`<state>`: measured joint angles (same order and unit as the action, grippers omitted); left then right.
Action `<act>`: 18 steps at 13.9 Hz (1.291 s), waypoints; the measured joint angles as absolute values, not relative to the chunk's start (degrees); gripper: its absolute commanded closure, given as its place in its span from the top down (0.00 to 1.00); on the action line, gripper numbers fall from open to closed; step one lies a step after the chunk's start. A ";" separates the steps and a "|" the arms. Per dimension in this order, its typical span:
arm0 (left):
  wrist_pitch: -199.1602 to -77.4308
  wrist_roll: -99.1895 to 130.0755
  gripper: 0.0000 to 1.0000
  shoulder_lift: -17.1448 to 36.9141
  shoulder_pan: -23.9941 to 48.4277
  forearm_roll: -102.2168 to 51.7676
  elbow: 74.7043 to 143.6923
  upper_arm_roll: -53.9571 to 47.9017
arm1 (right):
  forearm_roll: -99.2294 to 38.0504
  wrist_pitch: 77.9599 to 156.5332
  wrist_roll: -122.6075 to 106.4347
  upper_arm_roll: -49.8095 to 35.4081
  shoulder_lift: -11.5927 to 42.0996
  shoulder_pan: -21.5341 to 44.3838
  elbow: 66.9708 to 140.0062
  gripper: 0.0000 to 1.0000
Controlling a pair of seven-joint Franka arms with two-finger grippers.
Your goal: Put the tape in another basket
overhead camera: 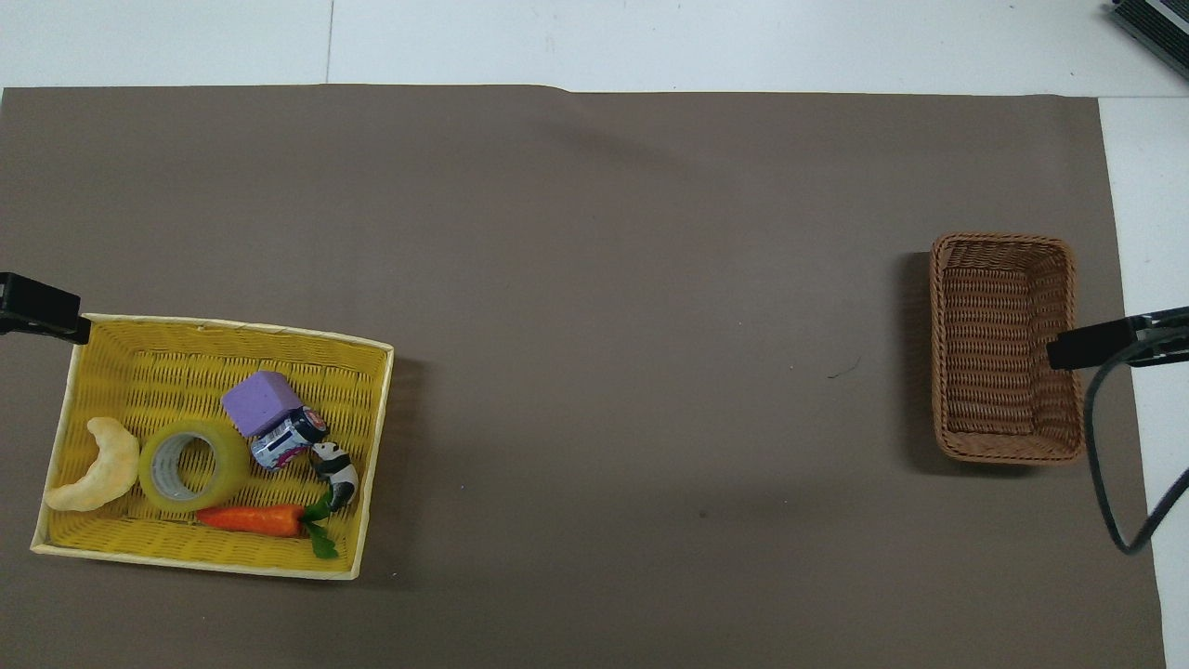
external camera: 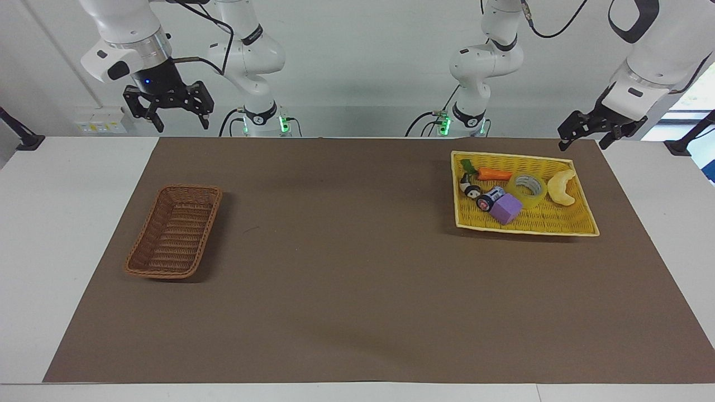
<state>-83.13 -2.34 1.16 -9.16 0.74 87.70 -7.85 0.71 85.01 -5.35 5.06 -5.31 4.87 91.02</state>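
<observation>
Lying flat in yellow tray: tape, core print unreadable.

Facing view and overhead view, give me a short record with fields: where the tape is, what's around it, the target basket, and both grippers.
tape: roll of yellow packing tape, lying flat in the yellow tray
neighbours: crescent toy, purple block, small toy car, panda figure, toy carrot
target: brown wicker basket, toward the right arm's end, empty
left gripper: open, raised by the tray's corner
right gripper: open, raised, waiting
progress: tape not yet grasped
</observation>
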 measured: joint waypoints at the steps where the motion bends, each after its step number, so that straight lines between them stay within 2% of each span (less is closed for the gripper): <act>1: -83.12 -2.34 1.00 1.20 -9.16 0.74 87.70 -7.79 | 0.71 85.01 -5.05 5.06 -5.32 4.87 91.02 1.00; 7: -82.99 -2.34 1.00 1.23 -9.16 0.74 87.70 -7.65 | 0.70 85.34 6.04 3.65 -5.41 7.75 91.55 1.00; 14: -83.60 -2.27 1.00 1.19 -9.26 0.58 88.00 -7.27 | 0.65 86.48 3.49 4.65 -5.41 5.39 92.73 1.00; 18: -88.35 1.23 1.00 -1.45 -10.52 0.57 94.29 -6.47 | 0.65 88.93 2.04 4.65 -5.41 5.38 93.13 1.00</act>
<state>-88.35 1.23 -1.45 -10.52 0.57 94.29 -6.47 0.65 88.93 2.04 4.65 -5.41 5.38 93.13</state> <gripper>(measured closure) 0.000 0.000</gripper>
